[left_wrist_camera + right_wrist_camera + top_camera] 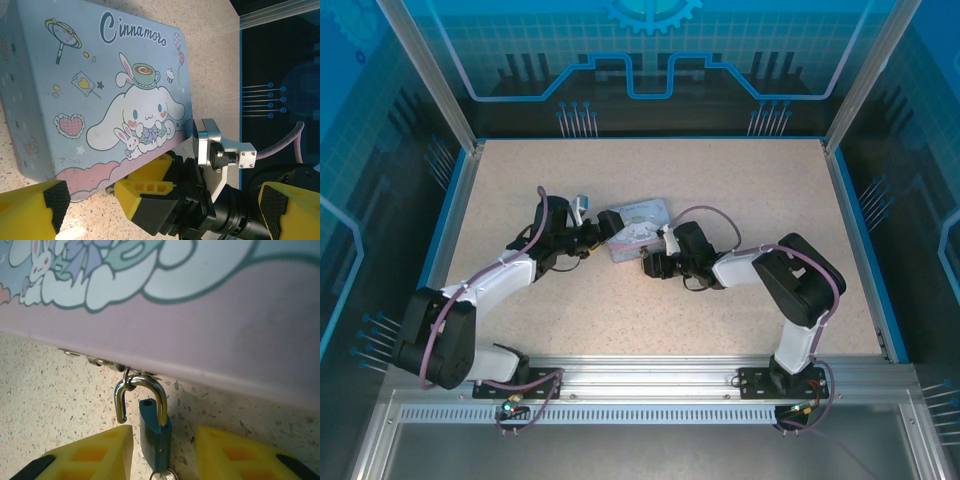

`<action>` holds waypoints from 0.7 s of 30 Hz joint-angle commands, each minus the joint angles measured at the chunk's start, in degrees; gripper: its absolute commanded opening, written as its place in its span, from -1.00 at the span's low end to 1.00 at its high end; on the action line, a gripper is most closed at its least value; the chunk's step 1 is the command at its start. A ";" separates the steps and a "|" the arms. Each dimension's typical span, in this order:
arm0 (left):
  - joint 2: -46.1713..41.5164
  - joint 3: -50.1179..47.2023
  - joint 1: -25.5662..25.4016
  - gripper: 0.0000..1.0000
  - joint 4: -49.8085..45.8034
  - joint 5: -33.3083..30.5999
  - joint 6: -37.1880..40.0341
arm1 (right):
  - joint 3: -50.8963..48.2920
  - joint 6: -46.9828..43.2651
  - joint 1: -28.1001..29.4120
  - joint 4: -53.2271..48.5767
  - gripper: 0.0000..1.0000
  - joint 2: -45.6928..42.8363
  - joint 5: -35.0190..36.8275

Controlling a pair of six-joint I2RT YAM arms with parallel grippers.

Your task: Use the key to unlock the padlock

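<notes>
The padlock [156,432] hangs at the pink front edge of the tin [210,330]. Its shackle [150,385] is hooked through a small metal loop under the tin's rim. One leg of the shackle stands clear of the blue body, so I judge the lock already sprung. The key [163,474] sits in the end of the body farthest from the tin.

The right gripper [163,437] straddles the body with its jaws partly open, a gap on each side, and grips nothing. The left gripper [165,197] hangs near that same edge of the tin, spread fully wide and empty.

If the right jaws close off-centre, they could swing the body about the loop or press the free leg back into its hole and relock it. A pull away from the tin could drag the tin across the tabletop [50,390], since nothing pins it. A knock could also tip the key out.

The key is cut off at the frame's edge, so I cannot tell how deep it is seated. The loop is partly behind the shackle. From above, the grippers crowd the tin's edge and the lock is too small to make out.
</notes>
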 commanded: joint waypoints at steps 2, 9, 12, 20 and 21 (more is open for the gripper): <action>0.84 0.19 0.43 0.98 1.69 1.52 -1.13 | -0.76 -3.48 0.99 1.06 -0.24 0.92 -0.11; 1.44 0.25 0.45 0.98 2.15 1.59 -1.48 | -1.28 -4.56 1.06 2.04 -0.25 0.96 0.21; 1.64 0.20 0.45 0.98 2.45 1.68 -1.71 | -1.68 -4.62 1.32 2.91 -0.25 0.66 -0.02; 1.81 -0.16 0.45 0.98 3.18 1.83 -2.15 | -0.80 -4.32 1.65 2.81 -0.27 1.32 0.07; 1.88 -0.15 0.44 0.98 3.18 1.85 -2.15 | -0.79 -4.22 1.73 2.91 -0.29 1.39 0.01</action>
